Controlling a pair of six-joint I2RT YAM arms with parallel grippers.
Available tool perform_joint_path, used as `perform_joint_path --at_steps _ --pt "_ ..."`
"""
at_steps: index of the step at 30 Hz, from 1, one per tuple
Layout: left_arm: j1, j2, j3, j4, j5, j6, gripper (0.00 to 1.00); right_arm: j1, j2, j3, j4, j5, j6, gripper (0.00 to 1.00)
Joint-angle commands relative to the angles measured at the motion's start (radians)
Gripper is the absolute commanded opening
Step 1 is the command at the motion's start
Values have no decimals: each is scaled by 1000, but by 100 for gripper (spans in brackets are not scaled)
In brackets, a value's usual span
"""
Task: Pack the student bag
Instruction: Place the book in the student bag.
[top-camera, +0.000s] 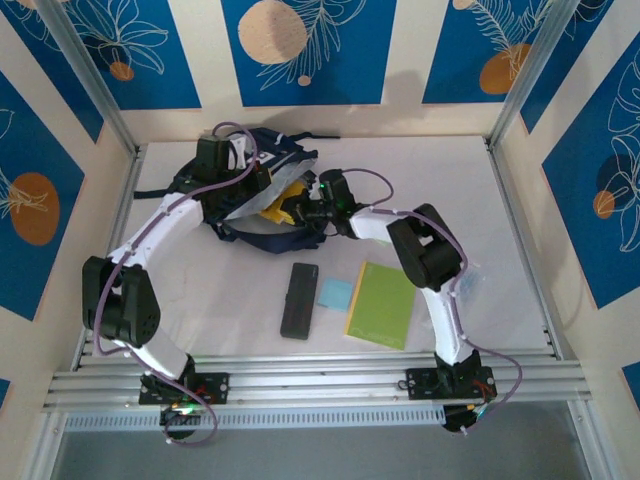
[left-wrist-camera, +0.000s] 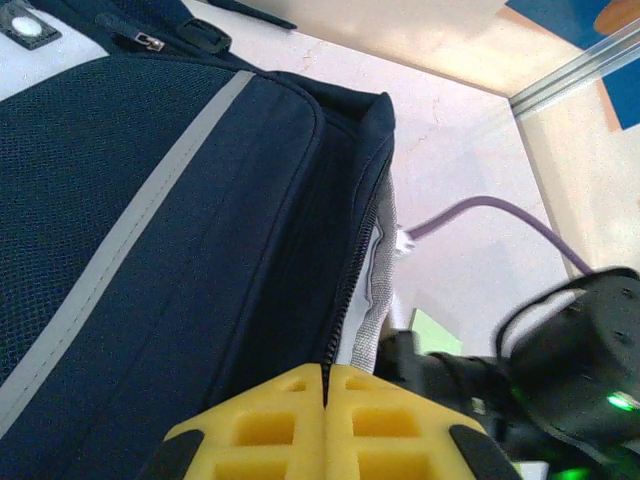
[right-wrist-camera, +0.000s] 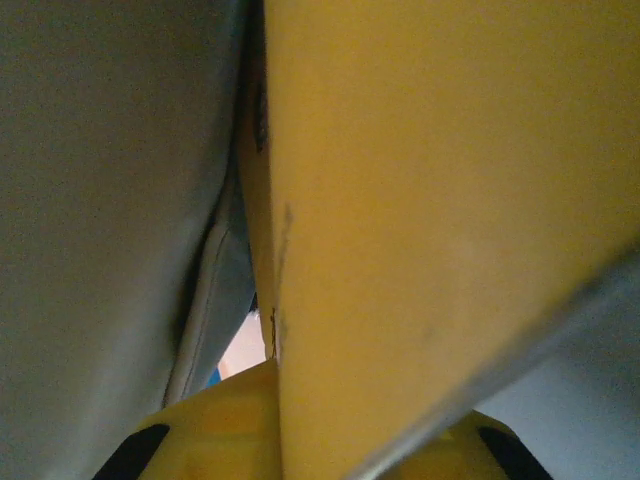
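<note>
Top external view, and the bag (top-camera: 290, 160) lies at the far left of the table (top-camera: 520, 220), its mouth gaping toward the right. The left claw (top-camera: 245, 190) is down on the bag's far flap, and the right claw (top-camera: 300, 212) reaches in from the right, level with the opening, with a yellow book (top-camera: 288, 192) at its tip. The book is partly inside the mouth, yellow showing against the pale lining.

Over to the left wrist: the left claw (left-wrist-camera: 325, 400) is clenched, its yellow fingers pressed flat together, and the zipper edge of the bag (left-wrist-camera: 150, 250) runs straight down into that seam, so it looks pinched on the edge. Navy fabric with a grey stripe covers the left of the view, and the right arm's black housing sits just beyond the opening.

Right wrist now: the right claw (right-wrist-camera: 320, 445) is grasping the yellow book (right-wrist-camera: 430, 200), which stands on edge between the fingers. Grey lining of the bag (right-wrist-camera: 100, 200) is close on the left, so claw and book are inside the mouth.

Back on the open table, nearer the arms, three things lie in a row: a black case (top-camera: 299, 300), a blue pad (top-camera: 336, 293) just beside it, and a green book (top-camera: 382, 304) touching the pad's right side.
</note>
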Motion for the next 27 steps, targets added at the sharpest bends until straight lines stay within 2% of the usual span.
perform_joint_path --at_steps 1,6,10,16,21,27 --pt "8 -58 -1 93 47 -24 0 34 57 169 43 4 18 0" --pt "8 -74 -10 79 27 -13 0 33 167 280 -2 32 78 2" --pt "10 -95 -38 79 -21 -1 0 17 151 273 -51 12 69 27" --pt "14 -82 -71 109 -44 -12 0 -5 2 132 -131 16 0 61" --pt "14 -69 -98 127 -62 -14 0 -33 -134 -4 -229 4 -70 67" --pt "14 -63 -155 158 -50 -32 0 -78 -348 -202 -397 21 -245 68"
